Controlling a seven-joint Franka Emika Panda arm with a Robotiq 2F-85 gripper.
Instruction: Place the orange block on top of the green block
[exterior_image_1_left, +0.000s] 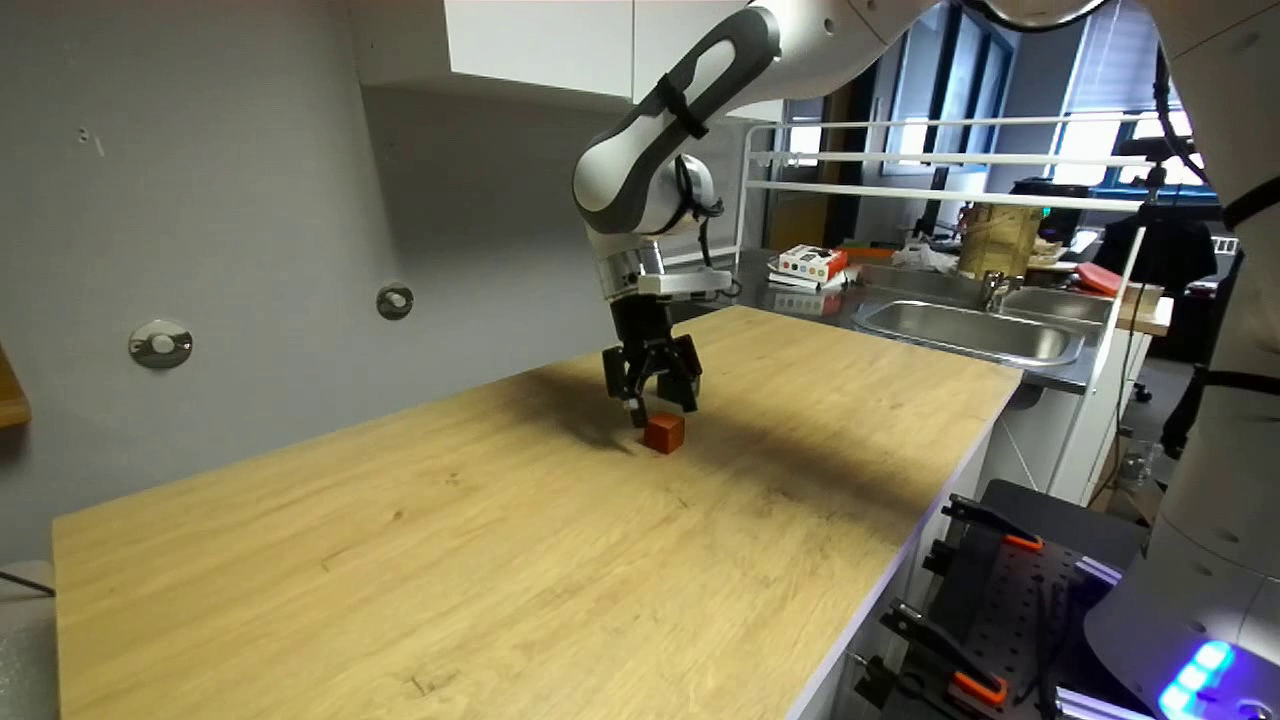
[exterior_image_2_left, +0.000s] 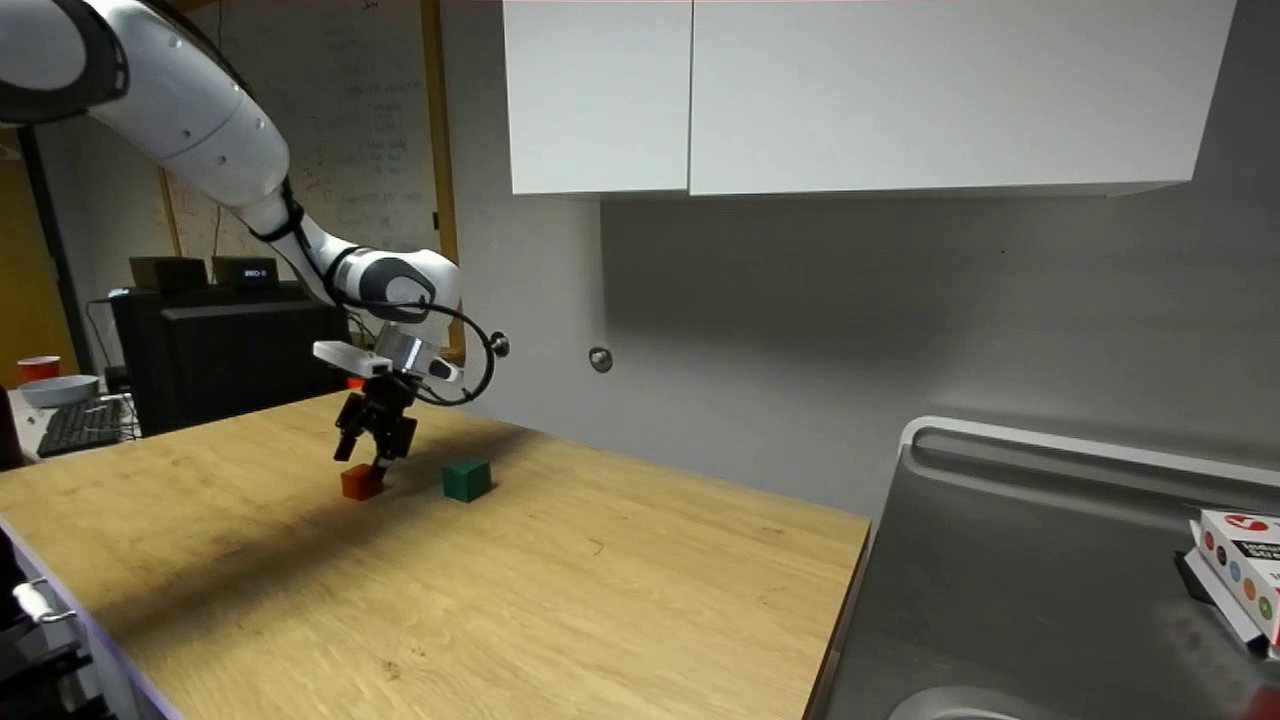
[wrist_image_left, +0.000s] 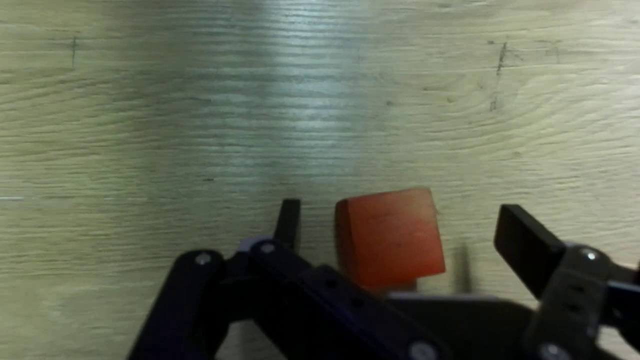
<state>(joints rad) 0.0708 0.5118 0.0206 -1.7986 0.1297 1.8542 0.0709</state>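
Hovering: hand (wrist_image_left: 401, 223) spread wide, holding nothing | orange block (exterior_image_2_left: 360, 484): on the tabletop (exterior_image_2_left: 600, 600), just under the hand | green block (exterior_image_2_left: 465, 481): near the orange one, not stacked yet | done: hand looks lined up | to do: grab, lift, put on top

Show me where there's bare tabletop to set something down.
The tabletop lies bare from the green block to the sink counter, and from the orange block to the opposite end. It's clear around both blocks, which sit near each other, with the claw open at the orange one.
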